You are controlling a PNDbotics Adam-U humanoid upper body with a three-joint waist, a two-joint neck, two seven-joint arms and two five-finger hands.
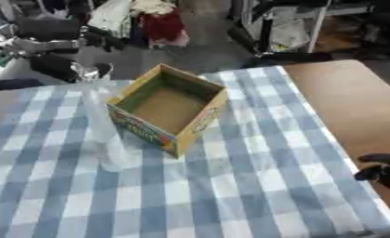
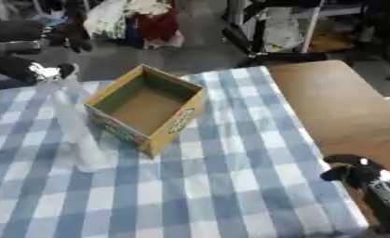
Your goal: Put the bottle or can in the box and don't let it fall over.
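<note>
A clear, probably light and slippery bottle [image 1: 108, 125] stood just left of the open box [image 1: 169, 108], the left hand [image 1: 71, 67] near its neck, its grip unclear.

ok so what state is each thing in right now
clear plastic bottle: upright on the cloth, left of the box, outside it
yellow cardboard box: open-topped, empty
left hand: at the bottle's top, grip unclear
right hand: idle at the lower right
</note>
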